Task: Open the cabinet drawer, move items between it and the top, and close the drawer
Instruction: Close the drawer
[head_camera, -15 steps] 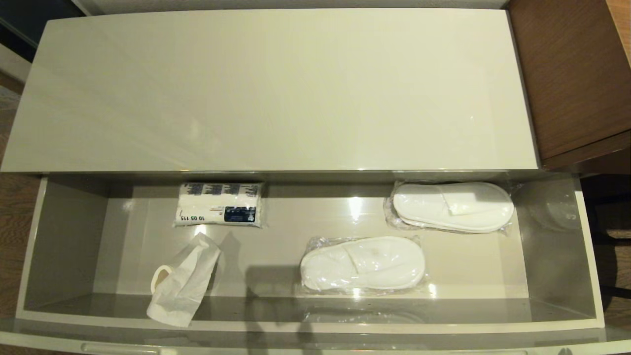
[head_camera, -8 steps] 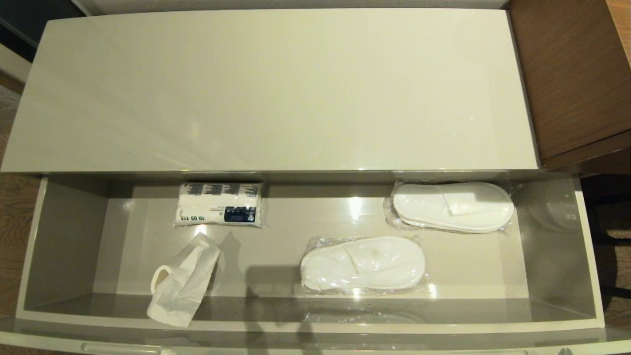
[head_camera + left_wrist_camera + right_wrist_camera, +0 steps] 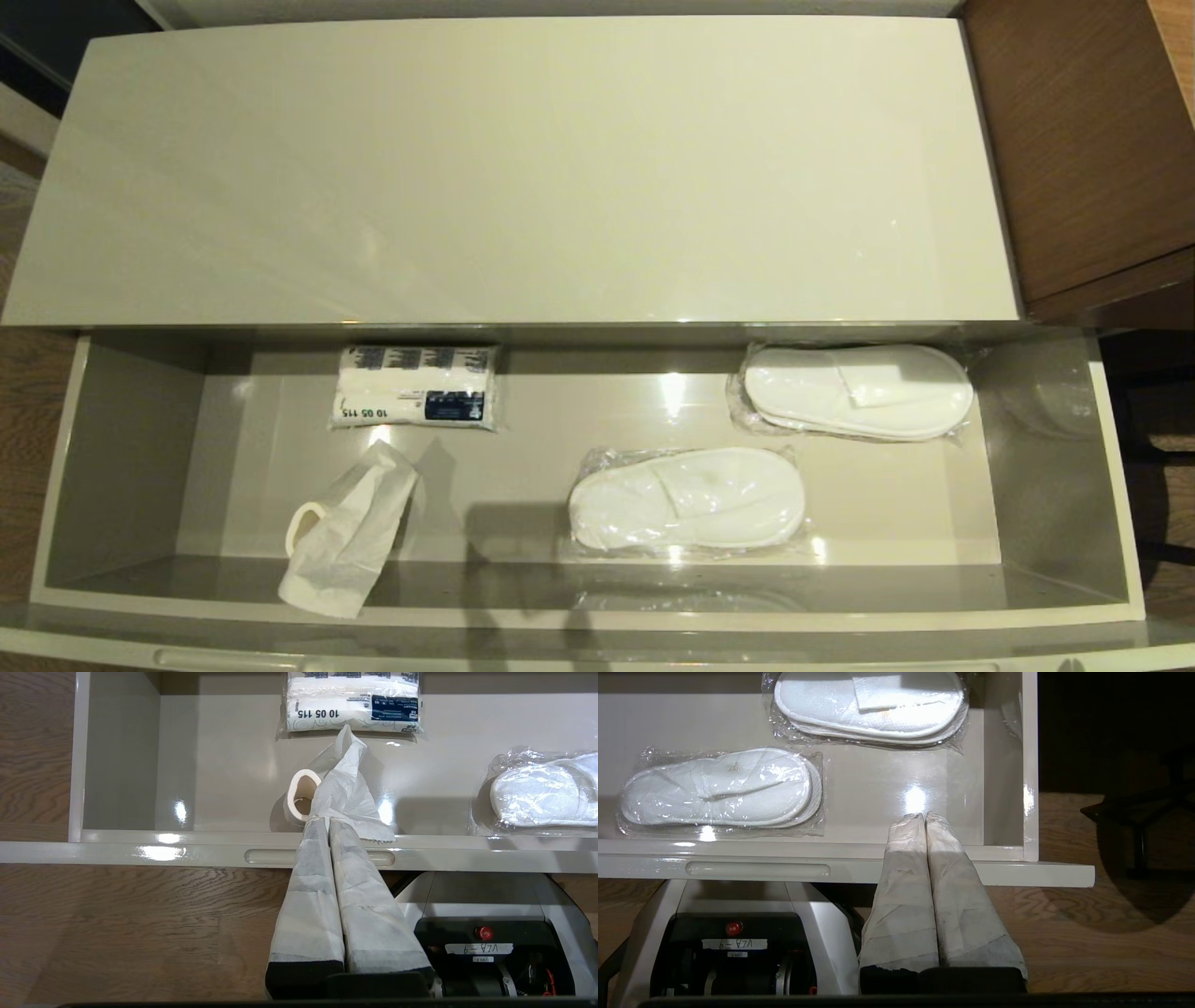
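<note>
On my feeds both arms hang low in front of the open cabinet drawer (image 3: 121,448). The left gripper (image 3: 326,823) and right gripper (image 3: 924,817) have their taped fingers pressed together, holding nothing. Inside, the toilet paper roll (image 3: 344,546) lies near the front left, its loose sheet trailing back. Beyond is the top (image 3: 523,168).

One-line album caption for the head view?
Open cabinet drawer holding toilet paper roll, white packet and two wrapped slipper pairs.
</note>
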You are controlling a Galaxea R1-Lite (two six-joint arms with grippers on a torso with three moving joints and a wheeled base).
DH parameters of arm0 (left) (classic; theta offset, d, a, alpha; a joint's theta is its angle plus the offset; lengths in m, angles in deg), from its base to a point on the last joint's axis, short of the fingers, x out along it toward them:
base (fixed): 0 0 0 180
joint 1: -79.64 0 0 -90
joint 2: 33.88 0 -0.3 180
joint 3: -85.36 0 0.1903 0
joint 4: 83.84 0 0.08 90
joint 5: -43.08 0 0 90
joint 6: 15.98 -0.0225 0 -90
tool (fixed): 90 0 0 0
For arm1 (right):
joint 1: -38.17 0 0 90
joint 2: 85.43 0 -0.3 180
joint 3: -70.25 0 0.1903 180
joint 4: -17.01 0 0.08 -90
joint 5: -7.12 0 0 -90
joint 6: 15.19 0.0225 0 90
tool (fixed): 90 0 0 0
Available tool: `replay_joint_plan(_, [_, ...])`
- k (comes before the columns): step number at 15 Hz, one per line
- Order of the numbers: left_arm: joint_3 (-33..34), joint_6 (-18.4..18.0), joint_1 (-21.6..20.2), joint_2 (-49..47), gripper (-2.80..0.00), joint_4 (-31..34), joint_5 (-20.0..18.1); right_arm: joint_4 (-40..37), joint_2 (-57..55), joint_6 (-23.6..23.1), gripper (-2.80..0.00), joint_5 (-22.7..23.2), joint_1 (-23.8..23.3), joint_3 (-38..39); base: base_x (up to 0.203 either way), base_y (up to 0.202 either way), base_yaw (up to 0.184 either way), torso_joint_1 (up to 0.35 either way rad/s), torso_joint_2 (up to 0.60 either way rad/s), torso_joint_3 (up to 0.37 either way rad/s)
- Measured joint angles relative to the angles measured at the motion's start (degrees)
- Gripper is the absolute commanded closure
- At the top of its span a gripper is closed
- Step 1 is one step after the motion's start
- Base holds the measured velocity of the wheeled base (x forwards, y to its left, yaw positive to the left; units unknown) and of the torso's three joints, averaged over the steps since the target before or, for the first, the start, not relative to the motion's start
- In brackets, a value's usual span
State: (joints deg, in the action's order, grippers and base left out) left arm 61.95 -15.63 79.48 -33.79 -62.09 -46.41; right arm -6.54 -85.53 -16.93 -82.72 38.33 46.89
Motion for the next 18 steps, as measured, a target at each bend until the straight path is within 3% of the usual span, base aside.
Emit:
replay_joint_plan(14, [0.05, -0.71, 0.0, -0.02, 0.0, 2.22, -0.38, 0.0, 0.0, 0.1, 0.0, 0.0, 0.0, 0.0, 0.0, 0.0, 0.0, -0.002, 0.0, -0.004])
replay_joint_plan(18, [0.05, -0.66, 0.0, -0.05, 0.0, 2.24, -0.38, 0.17, 0.0, 1.51, 0.0, -0.13, 0.0, 0.0, 0.0, 0.0, 0.0, -0.222, -0.08, -0.288])
